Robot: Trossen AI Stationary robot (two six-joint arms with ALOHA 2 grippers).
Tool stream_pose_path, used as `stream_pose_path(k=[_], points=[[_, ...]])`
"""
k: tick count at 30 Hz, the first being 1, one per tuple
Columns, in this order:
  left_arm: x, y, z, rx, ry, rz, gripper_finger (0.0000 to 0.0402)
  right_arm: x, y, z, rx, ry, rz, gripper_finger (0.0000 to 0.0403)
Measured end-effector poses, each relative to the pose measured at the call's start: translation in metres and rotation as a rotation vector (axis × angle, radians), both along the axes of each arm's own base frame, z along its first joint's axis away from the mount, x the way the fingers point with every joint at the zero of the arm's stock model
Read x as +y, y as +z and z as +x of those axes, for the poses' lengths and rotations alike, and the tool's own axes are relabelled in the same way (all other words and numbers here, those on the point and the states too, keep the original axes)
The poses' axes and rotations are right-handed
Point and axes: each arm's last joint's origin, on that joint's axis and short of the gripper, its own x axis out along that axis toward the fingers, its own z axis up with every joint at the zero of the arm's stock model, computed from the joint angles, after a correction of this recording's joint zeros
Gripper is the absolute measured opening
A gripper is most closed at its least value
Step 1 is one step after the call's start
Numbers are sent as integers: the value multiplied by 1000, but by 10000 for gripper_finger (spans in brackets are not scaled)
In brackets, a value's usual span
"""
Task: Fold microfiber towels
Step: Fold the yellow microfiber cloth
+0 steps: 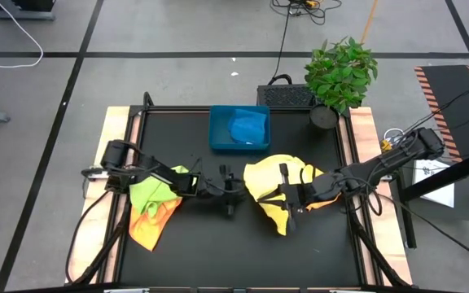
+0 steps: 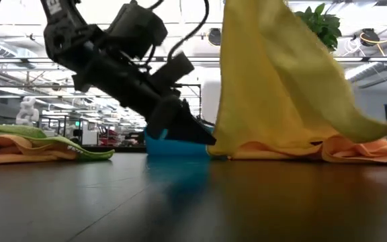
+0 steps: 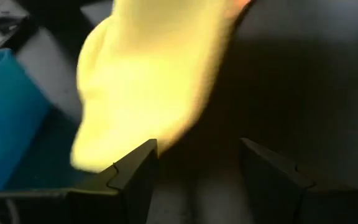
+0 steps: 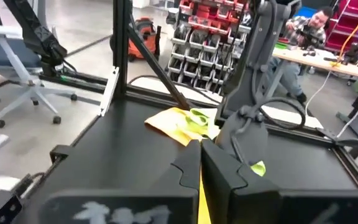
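Seen from above, a black table (image 1: 243,244) carries a rigid blue rectangular tray (image 1: 239,129) at the middle of its far edge, with a crumpled blue microfiber towel (image 1: 247,128) lying inside it. A lime green towel (image 1: 146,193) lies on an orange towel (image 1: 149,226) near the table's left edge. The left gripper (image 1: 233,195) sits mid-table, fingers spread wide and empty. The right gripper (image 1: 288,205) pinches a soft yellow microfiber towel (image 1: 265,175), fingers closed on the cloth, right of centre. From table height, the yellow towel (image 2: 274,87) hangs lifted in a tall drape, with more orange cloth (image 2: 361,149) flat beneath it and the tray behind. The left wrist view shows the parted fingers (image 3: 138,171) facing the blurred yellow towel beside the tray. The right wrist view shows closed fingers (image 4: 219,165) with a yellow strip between them.
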Motion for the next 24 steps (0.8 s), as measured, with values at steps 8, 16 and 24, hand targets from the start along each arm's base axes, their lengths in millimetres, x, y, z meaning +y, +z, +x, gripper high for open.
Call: stream_pose_path(k=[8,16,24], points=[[21,-7,3,-69,241,-24,225,-2,9,-3,-16,-21,-11,0],[30,-10,2,-41,276,-30,225,-3,13,-6,-33,-18,-9,0],[42,-18,-3,42,346,-44,224,-4,17,-10,-48,-17,0,0]])
